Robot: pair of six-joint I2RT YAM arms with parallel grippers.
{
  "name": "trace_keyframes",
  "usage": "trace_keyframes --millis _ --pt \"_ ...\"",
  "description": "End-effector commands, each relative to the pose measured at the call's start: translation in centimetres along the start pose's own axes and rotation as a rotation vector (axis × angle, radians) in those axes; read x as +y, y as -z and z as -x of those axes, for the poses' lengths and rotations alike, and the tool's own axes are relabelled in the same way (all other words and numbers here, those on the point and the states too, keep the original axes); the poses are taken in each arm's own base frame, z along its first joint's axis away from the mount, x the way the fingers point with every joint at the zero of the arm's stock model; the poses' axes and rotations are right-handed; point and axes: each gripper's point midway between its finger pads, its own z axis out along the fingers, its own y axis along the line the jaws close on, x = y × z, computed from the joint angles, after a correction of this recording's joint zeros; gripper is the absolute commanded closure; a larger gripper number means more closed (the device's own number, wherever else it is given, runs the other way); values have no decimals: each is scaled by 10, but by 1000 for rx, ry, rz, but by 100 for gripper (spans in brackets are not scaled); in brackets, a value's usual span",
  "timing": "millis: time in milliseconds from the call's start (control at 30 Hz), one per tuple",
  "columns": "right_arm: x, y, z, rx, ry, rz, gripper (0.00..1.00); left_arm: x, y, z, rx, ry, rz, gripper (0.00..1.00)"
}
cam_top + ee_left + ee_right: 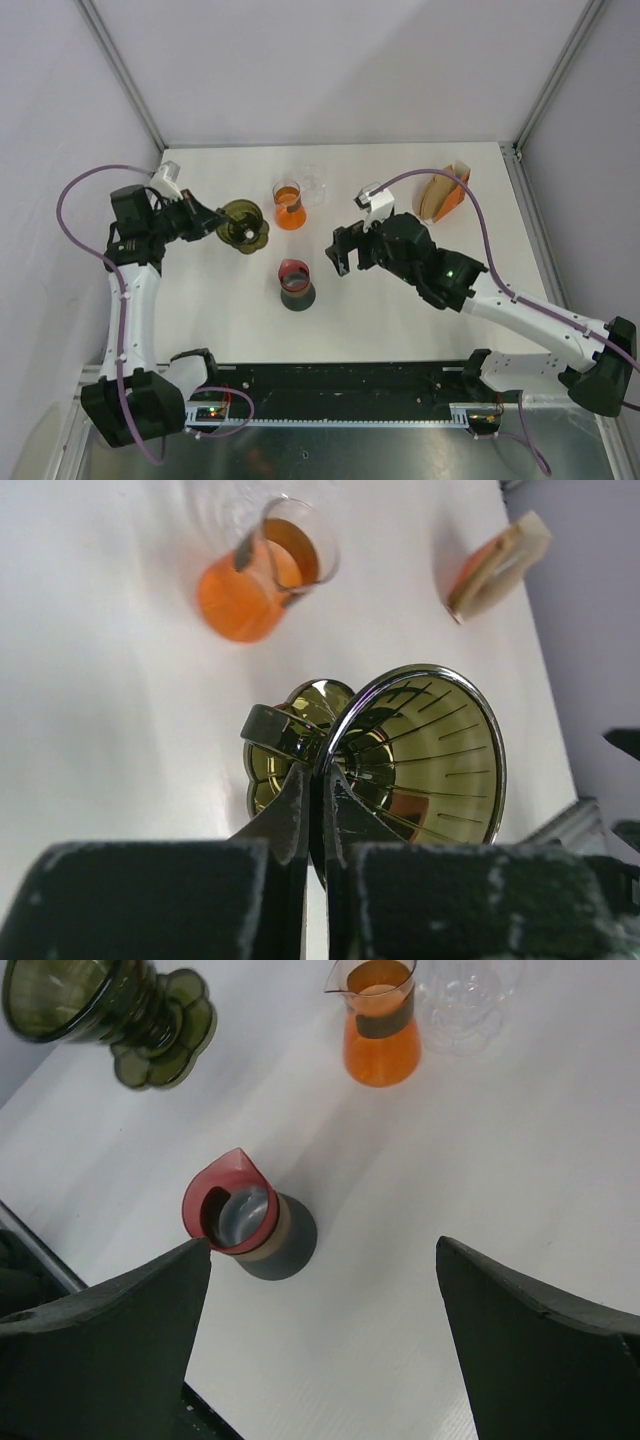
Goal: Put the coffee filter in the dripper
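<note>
The olive-green glass dripper (243, 224) is at the left of the table, tilted, with its ribbed cone open toward the left wrist view (430, 750). My left gripper (212, 225) is shut on the dripper's rim, one finger inside and one outside (322, 780). The tan coffee filters (440, 195) stand in an orange holder at the back right, and also show in the left wrist view (495, 565). My right gripper (340, 250) is open and empty above mid-table (322, 1245), far from the filters. The dripper shows at the top left of the right wrist view (110, 1010).
An orange carafe (289, 206) stands just right of the dripper, with a clear glass (316, 183) behind it. A grey cup with a red lid (296, 283) stands at mid-table, next to my right gripper's left finger (250, 1222). White walls enclose the table.
</note>
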Motion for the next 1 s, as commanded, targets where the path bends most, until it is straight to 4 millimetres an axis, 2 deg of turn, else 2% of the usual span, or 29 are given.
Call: trace_keyframes --millis 0,100,333,533,700,967 --pt "-17 8 19 -39 17 -96 1 -57 14 -11 72 19 -153 100" --pt "-35 15 12 -7 17 -157 1 -80 6 -30 137 -49 -177 100" --pt "-61 28 6 21 19 -260 1 -93 -13 -51 229 -108 -185 100" --pt "-65 29 4 29 20 -273 1 -91 -24 -56 262 -121 -174 100" --pt "-67 28 2 40 28 -280 1 -87 -26 -75 295 -143 -156 100" --pt "-65 26 2 39 38 -270 1 -82 -29 -93 331 -145 -145 100"
